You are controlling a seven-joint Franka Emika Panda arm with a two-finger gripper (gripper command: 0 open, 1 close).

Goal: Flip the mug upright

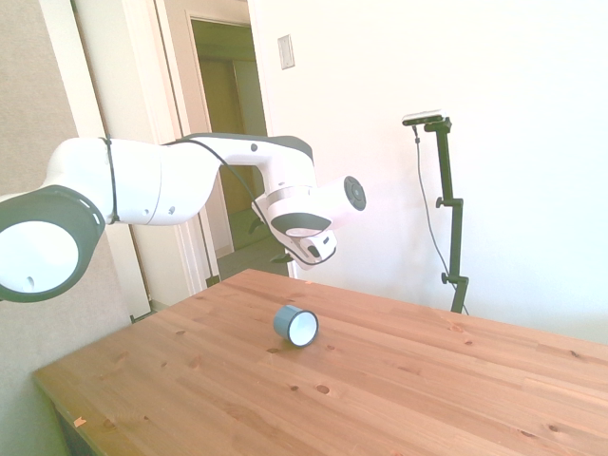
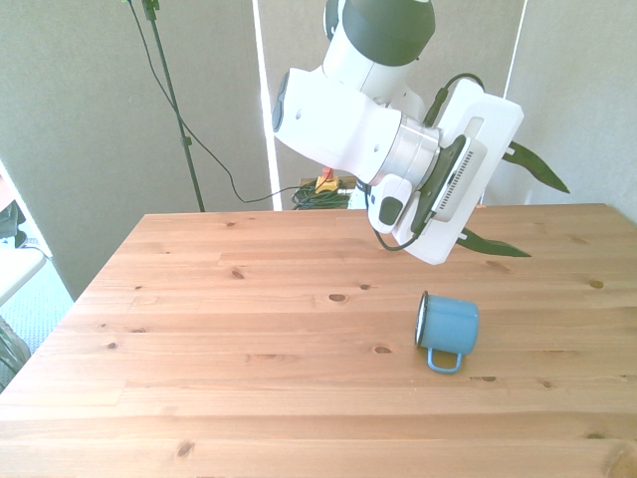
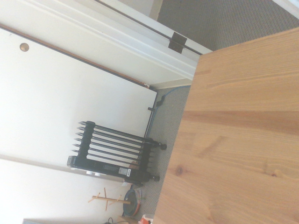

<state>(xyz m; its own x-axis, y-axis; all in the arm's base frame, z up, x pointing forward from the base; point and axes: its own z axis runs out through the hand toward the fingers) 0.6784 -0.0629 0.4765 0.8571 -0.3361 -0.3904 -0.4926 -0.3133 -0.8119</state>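
Lying on its side on the wooden table (image 1: 399,380), the blue mug (image 1: 296,325) shows its white inside to the side camera, its round mouth turned toward the lens. The white arm (image 1: 180,180) reaches in above it, and its gripper (image 1: 285,256) hangs well clear of the mug, mostly hidden behind the wrist, so whether the fingers are apart or together cannot be told from here

From the front, the mug (image 2: 448,331) rests toward the front view's right, dark rim facing the front view's left and its small loop handle pointing at the near edge. The gripper (image 2: 523,199) is tilted up and away above the table (image 2: 249,339), two dark fingers standing apart with nothing between them

The wrist camera sees only a table corner (image 3: 243,140), grey carpet and a black radiator (image 3: 114,151) against a white wall
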